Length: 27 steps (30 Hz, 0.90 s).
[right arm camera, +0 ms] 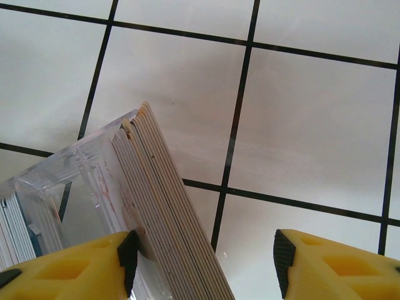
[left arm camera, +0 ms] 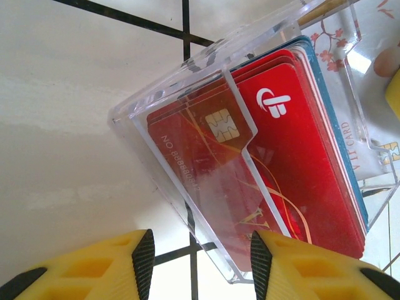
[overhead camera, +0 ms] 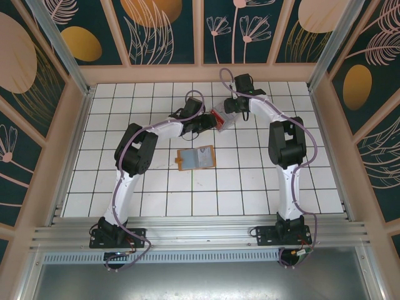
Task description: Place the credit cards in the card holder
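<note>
The credit cards, mostly red, stand packed in a clear plastic box at the back middle of the table. My left gripper is open; the box's lower corner lies by its right pad, with bare floor up to the left pad. In the right wrist view the cards' whitish edges rise between the jaws of my right gripper, which is open: its left pad touches the stack and the right pad stands well clear. The card holder lies open and flat, orange with grey lining, nearer than both grippers.
White tiled floor with black grid lines. Wooden walls and metal posts ring the table on the left, back and right. Both arms reach inward and meet at the box.
</note>
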Tool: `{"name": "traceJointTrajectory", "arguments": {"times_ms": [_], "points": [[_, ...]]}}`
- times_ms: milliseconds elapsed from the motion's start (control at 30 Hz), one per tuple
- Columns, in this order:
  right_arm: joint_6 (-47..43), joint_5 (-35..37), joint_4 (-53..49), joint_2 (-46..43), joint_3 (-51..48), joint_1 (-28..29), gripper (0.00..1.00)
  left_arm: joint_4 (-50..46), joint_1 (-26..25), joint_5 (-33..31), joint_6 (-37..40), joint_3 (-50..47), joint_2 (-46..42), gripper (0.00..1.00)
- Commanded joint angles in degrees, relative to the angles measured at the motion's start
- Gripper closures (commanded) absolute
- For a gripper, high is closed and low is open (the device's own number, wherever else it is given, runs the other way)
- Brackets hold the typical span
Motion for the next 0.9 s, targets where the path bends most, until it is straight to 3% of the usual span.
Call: {"name": "traceJointTrajectory", "arguments": {"times_ms": [0,500,733,867], "points": [[0.4,2.8,1.5,-2.7,-0.6,-0.6,0.39,0.2,0.0,-0.6,0.2,0.0,0.7,0.53],[0.7,3.0,3.3,-5.7,-2.8,-0.8,0.38,1.7,0.0,0.6,-0.6,-1.3,0.1,0.53],[0.6,2.4,3.2,-6.0,-2.9,-0.7,0.47,1.8,0.0,0.9,-0.8,-1.1,0.1,0.53],[0.5,1.2,2.9,-5.8,-2.4,-0.7,0.60,1.7,0.0,0.9,-0.8,-0.7,0.1,0.53]]}}
